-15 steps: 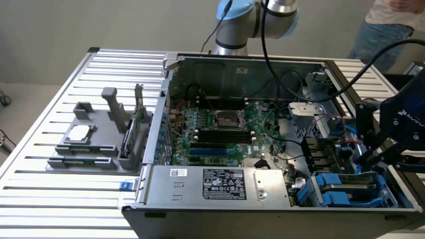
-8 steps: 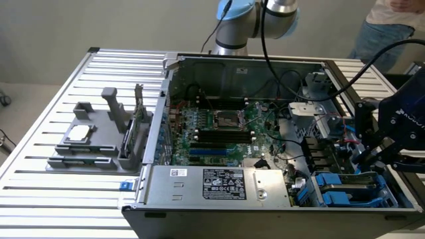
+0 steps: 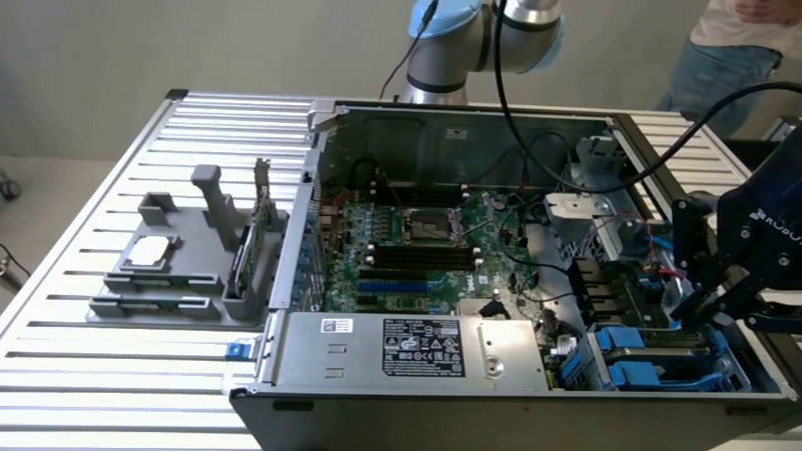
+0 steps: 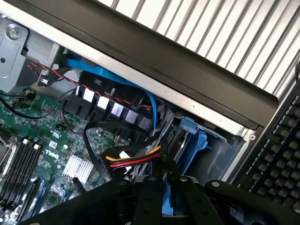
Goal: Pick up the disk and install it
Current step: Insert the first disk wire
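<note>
Above the cramped corner bay (image 3: 645,362), jaws are opening, with nothing between them.

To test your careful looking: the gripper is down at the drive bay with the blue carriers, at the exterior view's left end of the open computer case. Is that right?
Wrong end. The gripper is down at the drive bay with the blue carriers, at the exterior view's right end of the open computer case; the exterior view shows it.
</note>
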Tool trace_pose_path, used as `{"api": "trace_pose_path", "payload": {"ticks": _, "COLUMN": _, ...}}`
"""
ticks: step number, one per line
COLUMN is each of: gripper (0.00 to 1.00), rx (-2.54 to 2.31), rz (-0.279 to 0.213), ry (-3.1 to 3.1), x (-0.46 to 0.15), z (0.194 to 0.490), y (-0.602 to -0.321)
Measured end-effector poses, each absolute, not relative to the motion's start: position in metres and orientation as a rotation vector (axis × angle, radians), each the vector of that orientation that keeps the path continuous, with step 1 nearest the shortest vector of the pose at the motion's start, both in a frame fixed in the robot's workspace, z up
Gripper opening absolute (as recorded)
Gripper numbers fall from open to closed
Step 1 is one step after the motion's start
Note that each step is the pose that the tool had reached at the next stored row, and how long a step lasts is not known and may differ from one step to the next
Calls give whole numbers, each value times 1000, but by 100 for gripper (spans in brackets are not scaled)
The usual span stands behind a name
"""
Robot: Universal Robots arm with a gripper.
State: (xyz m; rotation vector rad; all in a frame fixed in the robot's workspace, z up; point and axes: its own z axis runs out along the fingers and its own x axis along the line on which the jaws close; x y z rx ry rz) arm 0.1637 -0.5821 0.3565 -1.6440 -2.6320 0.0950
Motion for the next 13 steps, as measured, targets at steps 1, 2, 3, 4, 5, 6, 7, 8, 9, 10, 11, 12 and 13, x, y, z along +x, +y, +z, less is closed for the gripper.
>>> {"api": "trace_pose_path", "payload": {"ticks": 1, "gripper": 16, "rx": -1648, "rz": 101, "ry": -2632, "x": 164, "z": 357, "y": -582}}
{"api": "trace_pose_path", "payload": {"ticks": 2, "gripper": 16, "rx": -1652, "rz": 110, "ry": -2633, "x": 163, "z": 356, "y": -582}}
{"api": "trace_pose_path", "payload": {"ticks": 3, "gripper": 16, "rx": -1654, "rz": 117, "ry": -2636, "x": 163, "z": 356, "y": -582}}
{"api": "trace_pose_path", "payload": {"ticks": 4, "gripper": 16, "rx": -1654, "rz": 118, "ry": -2636, "x": 163, "z": 356, "y": -582}}
{"api": "trace_pose_path", "payload": {"ticks": 5, "gripper": 16, "rx": -1654, "rz": 118, "ry": -2636, "x": 163, "z": 356, "y": -582}}
{"api": "trace_pose_path", "payload": {"ticks": 6, "gripper": 16, "rx": -1654, "rz": 118, "ry": -2636, "x": 163, "z": 356, "y": -582}}
{"api": "trace_pose_path", "payload": {"ticks": 7, "gripper": 16, "rx": -1656, "rz": 118, "ry": -2635, "x": 163, "z": 356, "y": -581}}
{"api": "trace_pose_path", "payload": {"ticks": 8, "gripper": 16, "rx": -1662, "rz": 118, "ry": -2631, "x": 163, "z": 356, "y": -581}}
{"api": "trace_pose_path", "payload": {"ticks": 9, "gripper": 16, "rx": -1671, "rz": 118, "ry": -2624, "x": 163, "z": 356, "y": -581}}
{"api": "trace_pose_path", "payload": {"ticks": 10, "gripper": 16, "rx": -1684, "rz": 118, "ry": -2616, "x": 163, "z": 356, "y": -581}}
{"api": "trace_pose_path", "payload": {"ticks": 11, "gripper": 16, "rx": -1701, "rz": 118, "ry": -2604, "x": 163, "z": 356, "y": -581}}
{"api": "trace_pose_path", "payload": {"ticks": 12, "gripper": 16, "rx": -1720, "rz": 117, "ry": -2591, "x": 163, "z": 356, "y": -581}}
{"api": "trace_pose_path", "payload": {"ticks": 13, "gripper": 16, "rx": -1739, "rz": 117, "ry": -2577, "x": 163, "z": 356, "y": -581}}
